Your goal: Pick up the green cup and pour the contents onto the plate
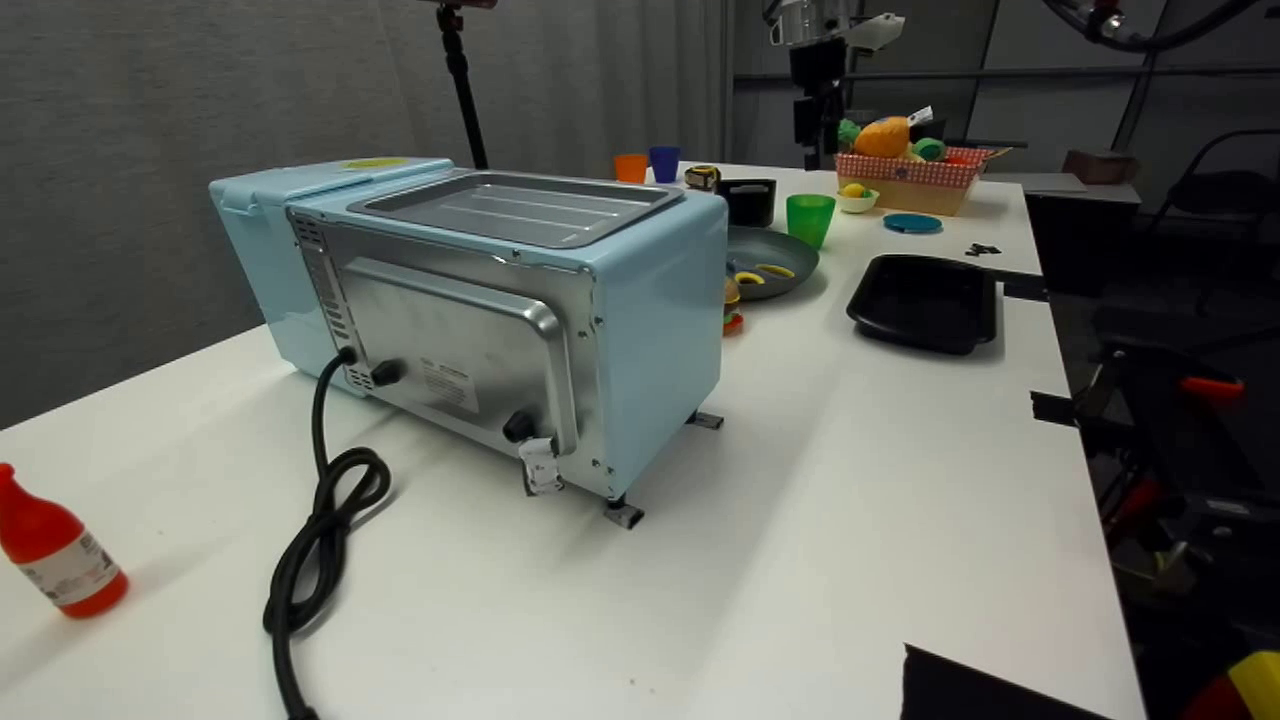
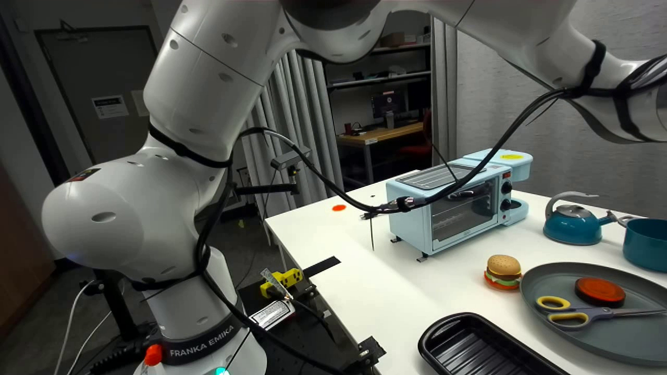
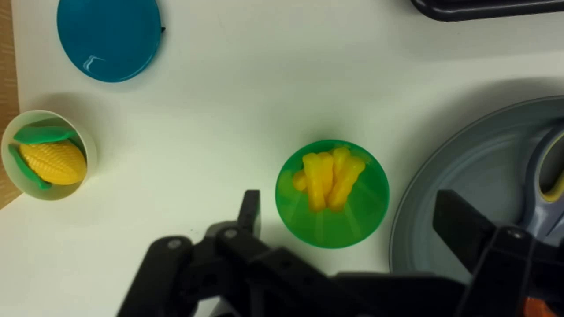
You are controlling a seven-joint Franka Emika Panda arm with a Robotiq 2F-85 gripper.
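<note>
- The hand (image 3: 347,204) hung above the bench (image 3: 211,132), its fingers (image 3: 251,209) wide apart with nothing gripped; the step in hand looked like the approach to the grasp.
- In the wrist view the green cup (image 3: 335,224) stood upright on the bench, framed between those fingers, a little nearer the 9 o'clock one; a slight shift that way, then a straight descent, seemed best.
- Yellow fry-like pieces (image 3: 327,174) leaned inside it; they looked loose, so the lift called for a level rim and a soft squeeze.
- Just beside the cup at 3 o'clock was a grey pan (image 3: 467,171); the finger on that side needed the narrow gap, off the pan's rim.
- Toward 10 o'clock, well apart from the cup, lay what seemed the plate (image 3: 109,39), small, round and blue; it called for a low, slow tilt over its middle.
</note>
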